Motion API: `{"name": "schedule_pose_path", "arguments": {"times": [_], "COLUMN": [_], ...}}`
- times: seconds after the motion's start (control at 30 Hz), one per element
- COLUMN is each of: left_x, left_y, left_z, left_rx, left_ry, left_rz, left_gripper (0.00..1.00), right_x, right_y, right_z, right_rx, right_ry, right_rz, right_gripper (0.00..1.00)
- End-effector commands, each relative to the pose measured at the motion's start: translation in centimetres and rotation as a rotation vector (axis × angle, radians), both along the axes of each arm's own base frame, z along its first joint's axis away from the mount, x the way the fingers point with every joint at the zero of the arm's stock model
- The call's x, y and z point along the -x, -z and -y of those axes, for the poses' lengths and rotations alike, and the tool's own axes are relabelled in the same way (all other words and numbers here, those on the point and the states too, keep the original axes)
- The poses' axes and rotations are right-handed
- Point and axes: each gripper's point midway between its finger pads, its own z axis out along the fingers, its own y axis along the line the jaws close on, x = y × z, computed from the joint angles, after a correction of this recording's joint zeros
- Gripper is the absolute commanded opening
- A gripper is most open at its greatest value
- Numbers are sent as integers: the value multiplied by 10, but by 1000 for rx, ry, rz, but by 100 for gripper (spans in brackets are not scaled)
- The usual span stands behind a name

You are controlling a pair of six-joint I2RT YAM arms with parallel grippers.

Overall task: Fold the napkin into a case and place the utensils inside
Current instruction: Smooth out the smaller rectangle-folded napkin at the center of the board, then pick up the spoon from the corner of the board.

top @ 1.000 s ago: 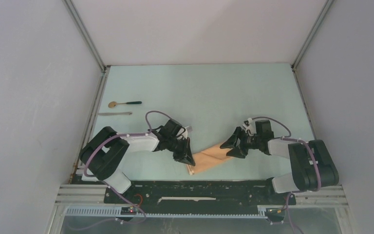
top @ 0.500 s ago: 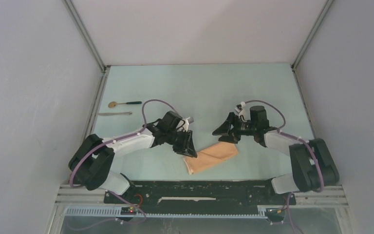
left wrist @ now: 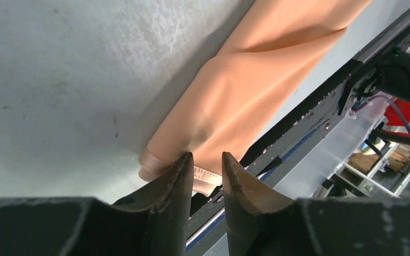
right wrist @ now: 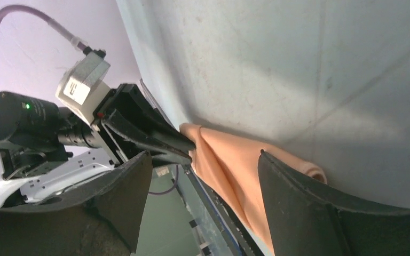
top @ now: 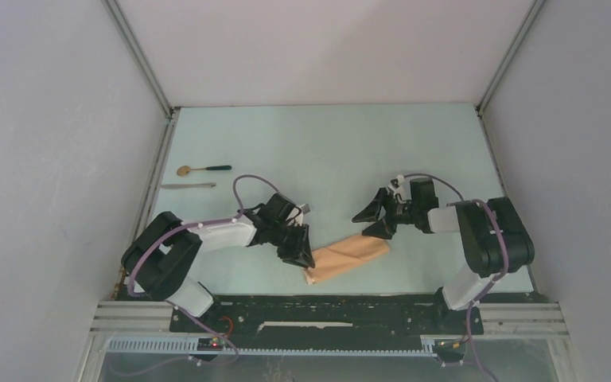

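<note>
We see the folded peach cloth napkin point(top: 348, 256) lying as a narrow oblong on the pale green table point(top: 326, 151). It sits on a slant, left end nearer the arm bases than right end.

The left gripper point(top: 302, 255) is at the napkin's left end. In the left wrist view its fingers point(left wrist: 171, 181) are nearly together, clenched on the napkin's layered end. A small white tag shows in the slit between them.

The right gripper point(top: 362, 225) hovers just past the napkin's right end, on the far side. It is released, jaws spread wide and apart from the cloth.

The gold-bowled spoon with a dark green handle point(top: 203, 169) and the thin silvery metal utensil point(top: 187, 186) lie side by side, well left of the napkin and farther back. They are close but not touching, and the spoon is the farther of the two from the napkin. Both are outside the napkin.
</note>
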Motion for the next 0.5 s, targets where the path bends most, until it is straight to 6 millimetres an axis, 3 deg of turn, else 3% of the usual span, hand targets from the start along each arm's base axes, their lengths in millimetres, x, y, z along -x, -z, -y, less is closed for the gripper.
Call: {"name": "schedule_pose_path", "arguments": {"times": [0.0, 0.17, 0.27, 0.37, 0.47], "left_x": [-15, -29, -37, -34, -30], "left_y": [-19, -54, -64, -56, -33], "left_z": [-7, -14, -11, -6, -9], "left_rx": [-22, -50, -38, -23, -44], "left_ry": [-33, -15, -15, 2, -8], "left_rz": [102, 196, 221, 180, 148], "left_gripper": [39, 46, 47, 47, 47], "right_x": [9, 46, 62, 64, 61], "right_y": [-28, -26, -25, -22, -9], "right_z": [7, 23, 24, 23, 26], "right_rx": [56, 236, 256, 234, 248], "right_ry": [-31, -60, -64, -45, -21], "right_rz": [125, 106, 96, 85, 62], "right_gripper": [81, 84, 85, 85, 85]}}
